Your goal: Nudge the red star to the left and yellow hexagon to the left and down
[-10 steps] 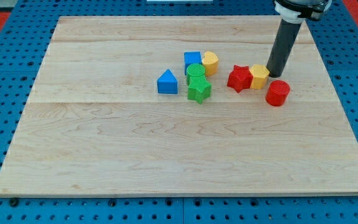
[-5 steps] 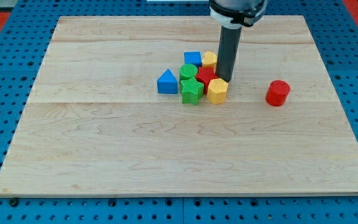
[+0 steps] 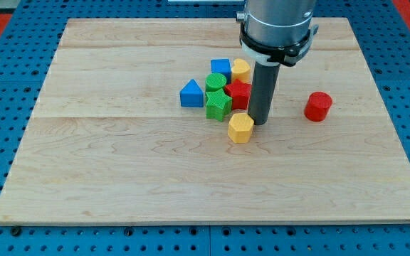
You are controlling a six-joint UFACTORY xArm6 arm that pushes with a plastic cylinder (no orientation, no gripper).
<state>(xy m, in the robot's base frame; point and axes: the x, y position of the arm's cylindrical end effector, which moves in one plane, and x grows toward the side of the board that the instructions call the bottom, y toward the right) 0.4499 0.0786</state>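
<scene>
The red star (image 3: 238, 93) sits in the cluster near the board's middle, touching the green star (image 3: 218, 107) on its left. The yellow hexagon (image 3: 240, 128) lies just below and right of the cluster, apart from the red star. My tip (image 3: 259, 123) stands on the board right beside the hexagon's upper right edge and just right of the red star. The dark rod rises from there to the arm's grey cylinder at the view's top.
A green cylinder (image 3: 216, 82), a blue cube (image 3: 221, 67), another yellow block (image 3: 240, 69) and a blue triangle (image 3: 191, 94) make up the rest of the cluster. A red cylinder (image 3: 318, 106) stands alone at the right. The wooden board (image 3: 119, 178) lies on a blue pegboard.
My tip swept left from beside the red cylinder, pushing the red star and yellow hexagon into the cluster. It then moved down, and the hexagon slid down, away from the red star.
</scene>
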